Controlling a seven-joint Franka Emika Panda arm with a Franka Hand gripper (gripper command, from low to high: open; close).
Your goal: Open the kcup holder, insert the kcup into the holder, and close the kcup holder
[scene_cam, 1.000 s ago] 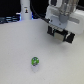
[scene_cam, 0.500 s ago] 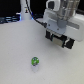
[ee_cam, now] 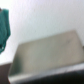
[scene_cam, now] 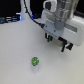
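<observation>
The kcup (scene_cam: 35, 61), a tiny cup with a bright green top and whitish body, stands alone on the white table (scene_cam: 15, 50) toward the front of the exterior view. My gripper (scene_cam: 61, 43) hangs under the white arm at the exterior view's upper right, well apart from the kcup and above table level. Its dark fingers are blurred, but they show apart, so it looks open. The kcup holder does not show as such in the exterior view. In the wrist view a blurred grey-brown flat slab (ee_cam: 47, 57) lies close below the camera; what it is cannot be told.
Dark equipment (scene_cam: 10, 20) and a black cable (scene_cam: 26, 11) sit along the back edge at the exterior view's left. A blurred teal shape (ee_cam: 5, 27) shows at the edge of the wrist view.
The arm with the gripper has come lower and toward the exterior view's front. The kcup has stayed in place.
</observation>
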